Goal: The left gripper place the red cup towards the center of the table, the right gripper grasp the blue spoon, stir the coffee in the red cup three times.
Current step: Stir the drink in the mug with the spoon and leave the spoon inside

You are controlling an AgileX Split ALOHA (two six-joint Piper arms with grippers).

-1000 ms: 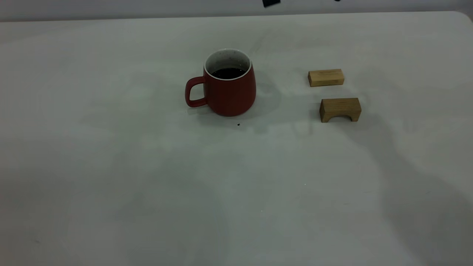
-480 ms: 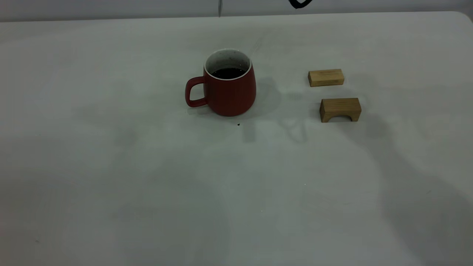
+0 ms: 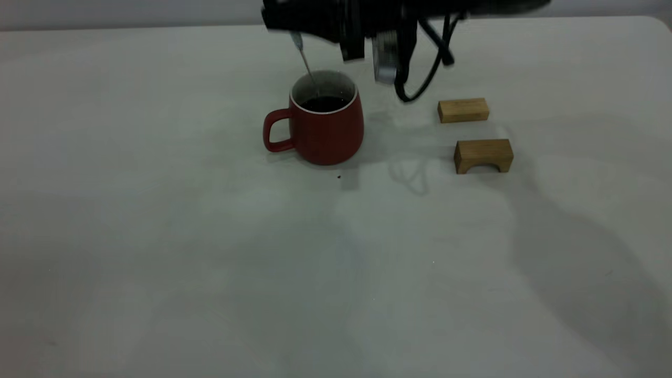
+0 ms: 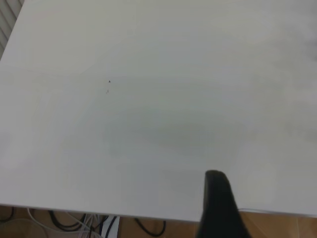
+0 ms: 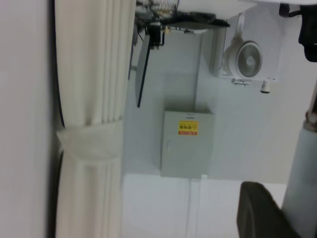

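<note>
Red cup [image 3: 323,128] upright near the middle of the counter [image 3: 210,252], handle turned toward the exterior view's left, white rim up. Coffee [image 3: 325,103] dark and low inside. Blue spoon [image 3: 306,63] tilted into the cup, the grey stem showing, lower end dipped past the rim near the liquid, upper end running up into the right gripper [image 3: 294,23]. Handle of the spoon showing pale in the right wrist view. Right gripper hanging just above and behind the cup at the top edge of the exterior view, jaws apparently closed on the spoon, though fingertips not clearly seen. Black cable [image 3: 425,68] looping down beside a small grey box [image 3: 385,58], both to the right of the cup. Tiny black speck [image 3: 338,177] on the counter just in front of the cup. Two tan wooden blocks well to the right: a plain block [image 3: 463,110] farther back, an arched block [image 3: 483,155] nearer the front, apart from each other. Left gripper [image 4: 220,208] off over bare counter near its edge, one dark finger in the left wrist view; cannot tell how its jaws stand.
</note>
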